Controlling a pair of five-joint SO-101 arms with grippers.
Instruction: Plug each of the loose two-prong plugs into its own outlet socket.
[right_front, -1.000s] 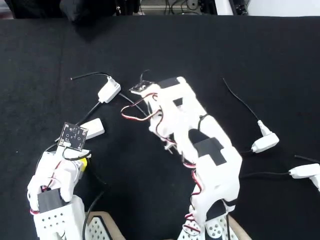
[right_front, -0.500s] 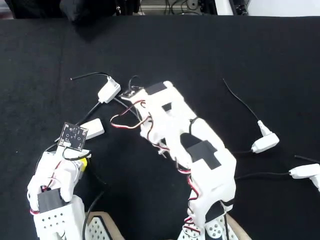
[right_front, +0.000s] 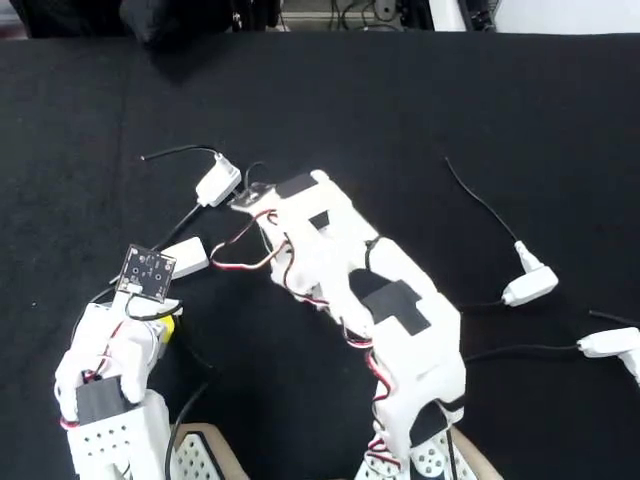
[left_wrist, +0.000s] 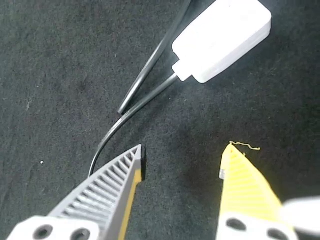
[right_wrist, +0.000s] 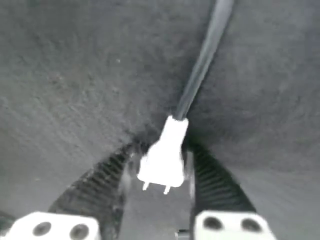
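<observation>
The small white plastic two-prong plug (right_wrist: 162, 159) sits clamped between the dark ribbed fingers (right_wrist: 95, 190) of the right gripper (right_wrist: 161, 150). Its two thin metal prongs point back toward the wrist camera, and its black cord (right_wrist: 202, 65) runs away over the matte black cloth-covered desk (right_wrist: 60, 60).

Since a second ago the right arm (right_front: 390, 300) has swung leftward across the desk. Its tip now lies just beside a white wedge-shaped plastic connector (right_front: 218, 183) that trails a thin black lead. The left arm (right_front: 110, 370) has kept its place at the near-left corner, and the loose pieces lie where they were.

The left gripper (left_wrist: 185, 147) hangs part open and empty, with one grey ribbed finger (left_wrist: 107, 185) and one yellow ribbed finger (left_wrist: 245, 185). A white rounded oblong plastic block (left_wrist: 220, 40) lies on the desk just beyond its tips, with two black cables (left_wrist: 145, 95) near its end.

Well apart to the right lie a white angled plastic connector (right_front: 528, 282) and a white flat plastic connector (right_front: 608, 342), each on a thin black lead.
</observation>
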